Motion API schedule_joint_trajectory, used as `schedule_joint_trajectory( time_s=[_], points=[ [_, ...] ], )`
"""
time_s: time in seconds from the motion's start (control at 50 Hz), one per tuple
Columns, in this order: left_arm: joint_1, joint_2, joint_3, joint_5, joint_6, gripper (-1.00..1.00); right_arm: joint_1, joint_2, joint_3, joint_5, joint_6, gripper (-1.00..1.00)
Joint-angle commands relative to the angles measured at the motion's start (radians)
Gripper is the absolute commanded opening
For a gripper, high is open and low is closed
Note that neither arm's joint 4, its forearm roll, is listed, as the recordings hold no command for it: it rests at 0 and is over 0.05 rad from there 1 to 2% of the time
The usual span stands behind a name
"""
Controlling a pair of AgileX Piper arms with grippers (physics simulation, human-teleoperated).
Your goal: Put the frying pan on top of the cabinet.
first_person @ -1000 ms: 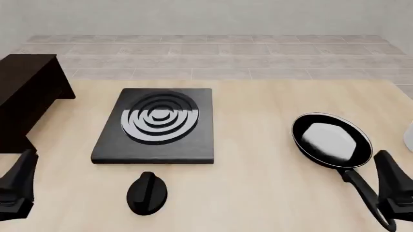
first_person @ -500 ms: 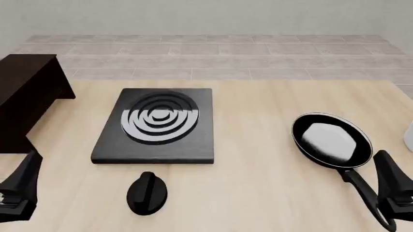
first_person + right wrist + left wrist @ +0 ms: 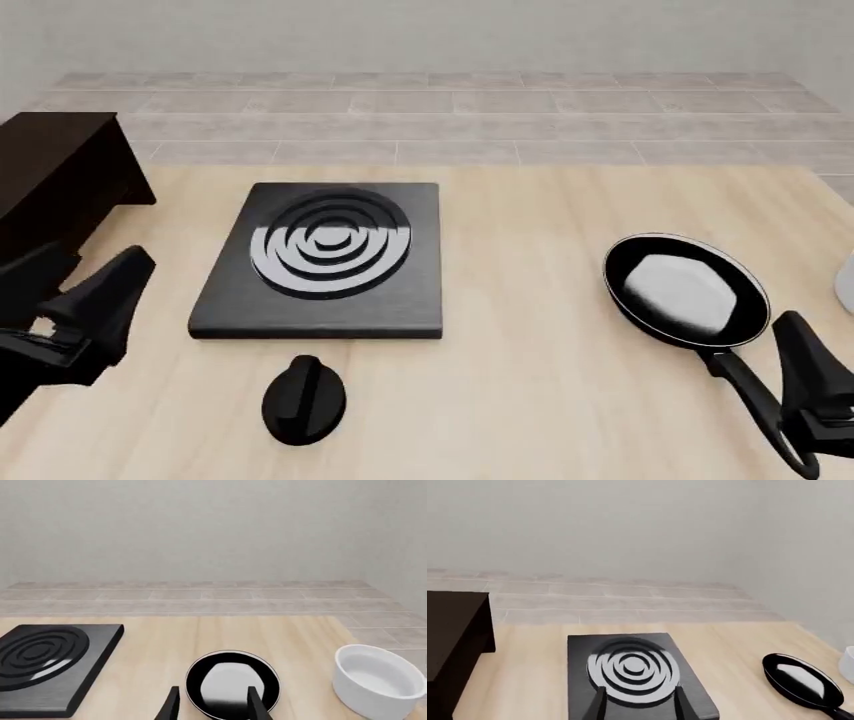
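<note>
The frying pan [image 3: 686, 290] sits on the table [image 3: 534, 400] at about 4 o'clock, far from the cabinet [image 3: 54, 190] at 9 o'clock. Both the left gripper [image 3: 636, 705] and the right gripper [image 3: 211, 704] have jaws apart, holding nothing.

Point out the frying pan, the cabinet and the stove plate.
frying pan [image 3: 683, 290], front view, pale reflection inside the bowl.
cabinet [image 3: 54, 165], front view, flat top.
stove plate [image 3: 328, 243], front view, silver rings.
</note>
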Motion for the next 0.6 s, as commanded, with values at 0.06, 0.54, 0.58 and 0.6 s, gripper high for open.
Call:
schedule_joint_trajectory(
  time_s=[0.06,0.54,0.58,0.6],
  points=[
    [-0.203,0.283,-0.098,-0.164,-0.167,1.00,0.002,0.002,0.000,0.000,-0.010,1.00],
    [-0.432,0.787,-0.235,-0.414,-0.497,1.00,0.002,-0.004,0.000,0.005,-0.018,1.00],
    [-0.446,0.812,-0.251,-0.419,-0.505,1.00,0.003,-0.003,0.000,0.004,-0.019,1.00],
    [-0.452,0.842,-0.257,-0.434,-0.528,1.00,0.002,-0.002,0.000,0.003,-0.019,1.00]
  ],
)
